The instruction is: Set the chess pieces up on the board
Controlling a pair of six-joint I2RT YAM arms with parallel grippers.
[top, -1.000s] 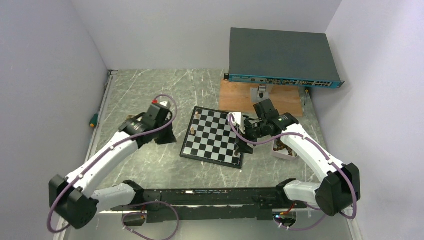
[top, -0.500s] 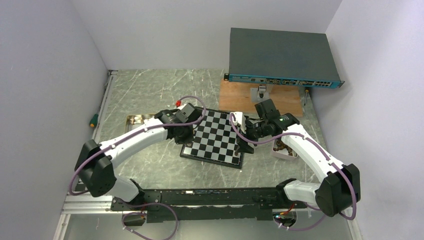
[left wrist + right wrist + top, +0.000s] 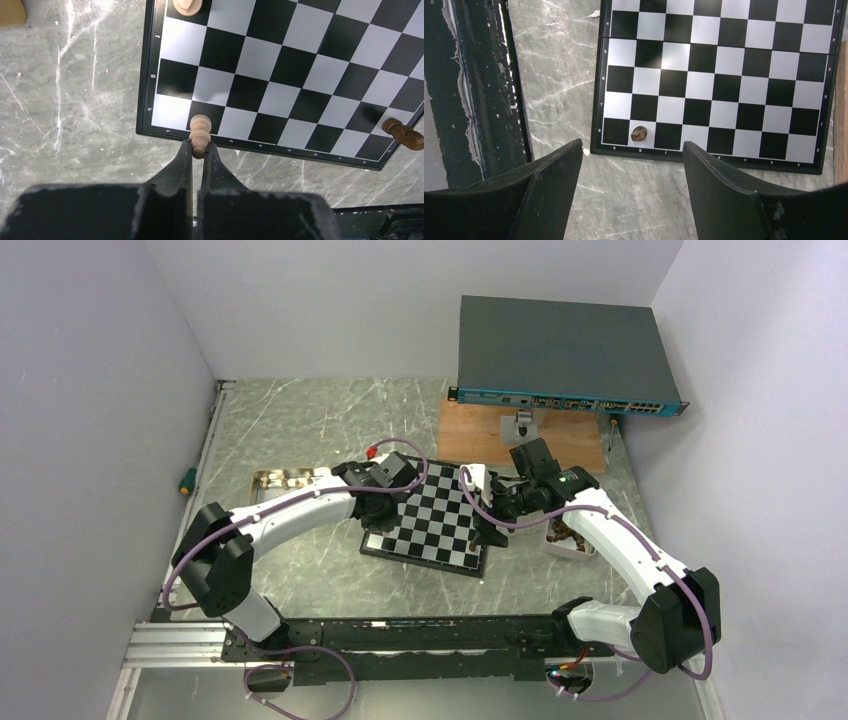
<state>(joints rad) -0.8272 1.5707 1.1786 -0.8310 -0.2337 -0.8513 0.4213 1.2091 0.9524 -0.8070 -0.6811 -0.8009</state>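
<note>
Left arm moved to board's left edge within last 1 s; right arm unmoved. Left gripper point(image 3: 200, 150) clamped tight on light tan piece point(image 3: 200, 129), held over board point(image 3: 280, 65) border, beside corner squares. Right gripper point(image 3: 633, 146) spread wide, empty, above opposite board edge. Board flat on table point(image 3: 75, 100). On board: 2 other light pieces point(image 3: 186, 5) and 1 dark piece point(image 3: 639, 133), all in edge squares.

The marbled tabletop point(image 3: 300, 420) carries the board point(image 3: 437, 530) at centre, a plank point(image 3: 470, 440) at one o'clock, a tray point(image 3: 272, 479) at nine.
</note>
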